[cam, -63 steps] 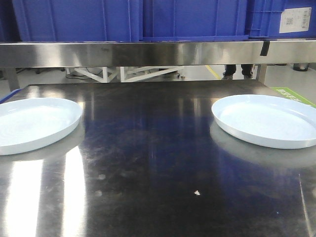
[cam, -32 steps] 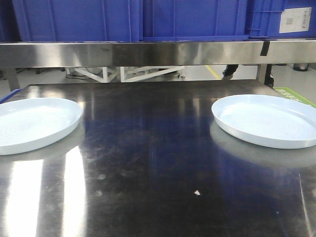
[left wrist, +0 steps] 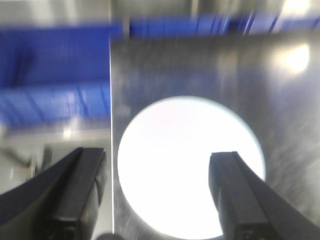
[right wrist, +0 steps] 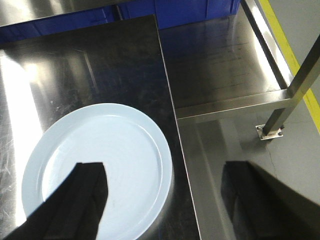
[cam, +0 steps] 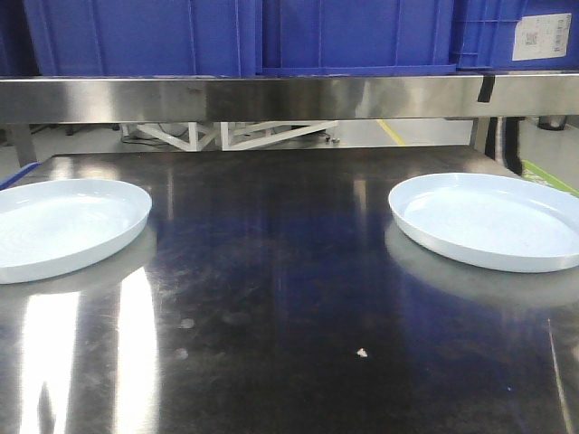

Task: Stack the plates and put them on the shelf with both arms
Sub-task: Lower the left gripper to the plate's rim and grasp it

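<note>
Two plates, alike: round, shallow, glossy pale bluish-white, low upturned rims, no pattern; both flat on the dark reflective tabletop [cam: 271,271], well apart, not stacked.

Left plate [cam: 63,226]: in the left wrist view it lies [left wrist: 175,150] below the left gripper [left wrist: 157,157], framed between the jaws, which are spread wide with nothing in them; the jaw on the view's right overlaps the plate's rim, the other hangs off to the plate's side. View smeared by blur; plate blown out to flat white, rim and depth unreadable; near edge just inside the bottom of the frame.

Right plate [cam: 488,221]: sharp in the right wrist view [right wrist: 120,150], faint concentric rings in its well. Right gripper [right wrist: 164,170] above it, jaws apart, empty; one jaw over the plate's middle, hiding part of it, the other out past the tabletop's edge, over a lower steel surface [right wrist: 225,65]. Height above the plate cannot be judged.

Front view: neither gripper visible; both plates cropped at the frame sides.

Shelf [cam: 271,95] beyond the plates: brushed steel front rail, blue crates [cam: 344,36] on it, tops cut off; white label [cam: 540,36] on the rightmost crate, print too small to read; strip of black tape [cam: 486,88] on the rail.

White speck [cam: 361,353] on the tabletop, between the plates, nearer the camera.
</note>
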